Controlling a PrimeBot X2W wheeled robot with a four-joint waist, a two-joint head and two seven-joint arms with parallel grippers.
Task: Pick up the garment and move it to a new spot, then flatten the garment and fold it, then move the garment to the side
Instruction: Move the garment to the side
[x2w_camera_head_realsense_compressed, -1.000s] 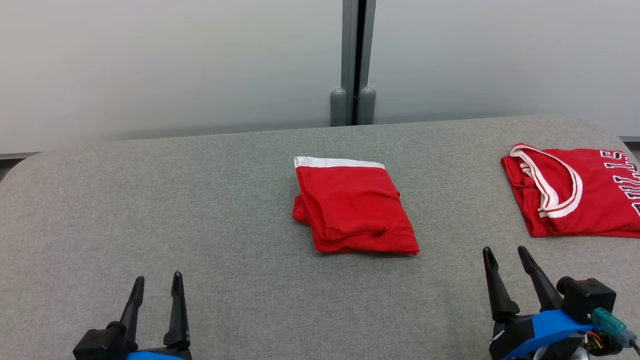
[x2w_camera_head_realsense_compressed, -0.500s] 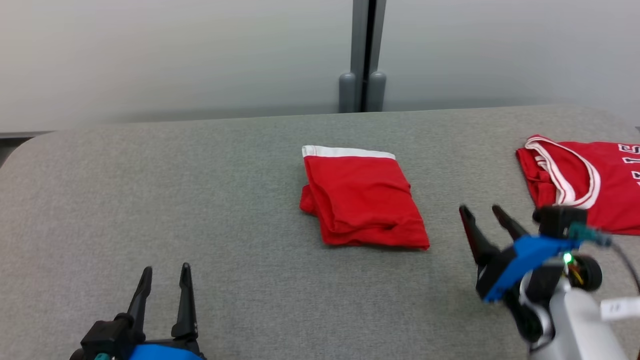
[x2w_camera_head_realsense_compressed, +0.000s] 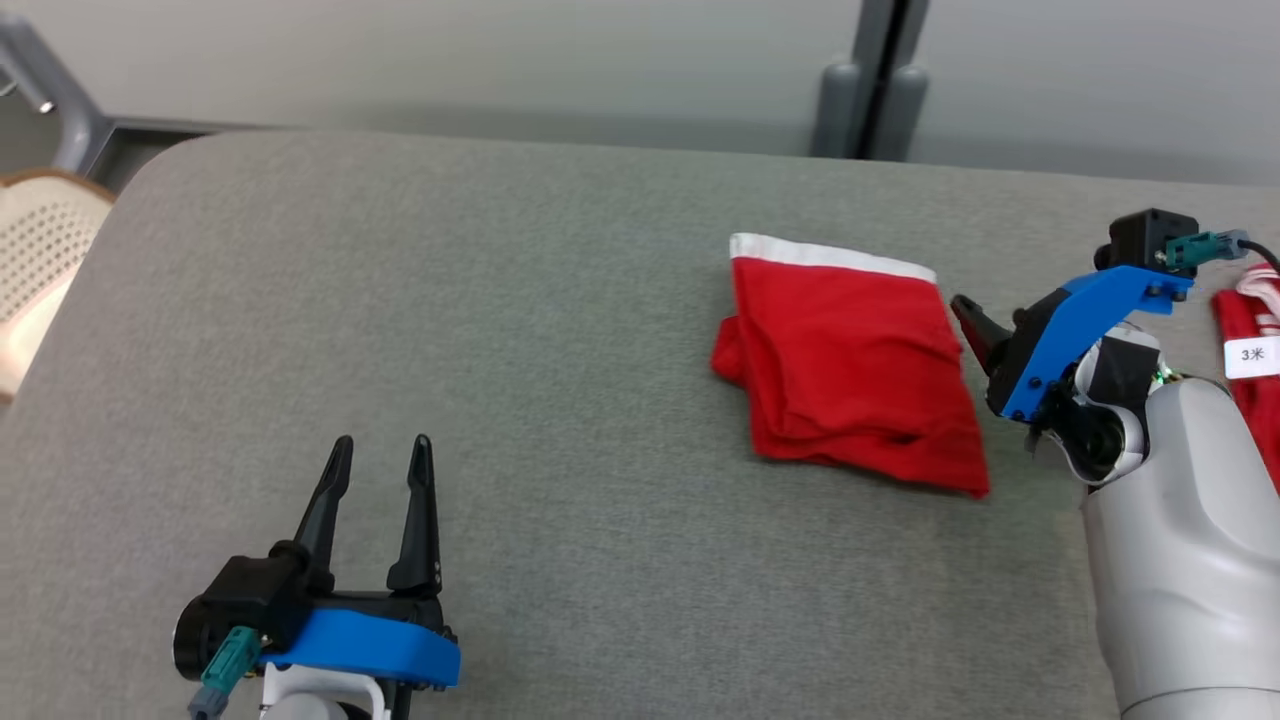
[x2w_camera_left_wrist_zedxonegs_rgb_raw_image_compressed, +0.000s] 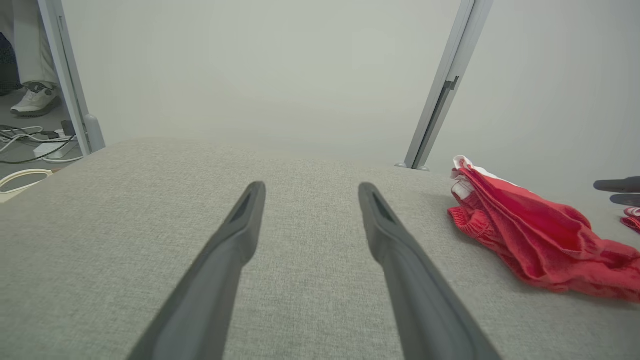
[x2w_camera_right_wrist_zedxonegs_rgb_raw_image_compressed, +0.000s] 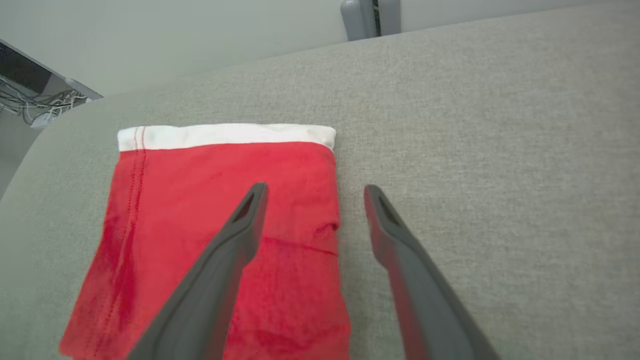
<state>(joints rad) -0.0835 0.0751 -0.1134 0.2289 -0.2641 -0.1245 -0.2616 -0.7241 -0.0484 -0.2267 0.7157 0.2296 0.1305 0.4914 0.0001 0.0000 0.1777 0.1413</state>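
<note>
Bright even light, soft shadows, sharp focus

a small white tag (x2w_camera_head_realsense_compressed: 1252, 355) at the far right, just beside the right arm (x2w_camera_head_realsense_compressed: 1165, 480) and in front of a strip of red cloth (x2w_camera_head_realsense_compressed: 1250, 420), reads "3米" in dark print. what the tag hangs on cannot be told.
</note>
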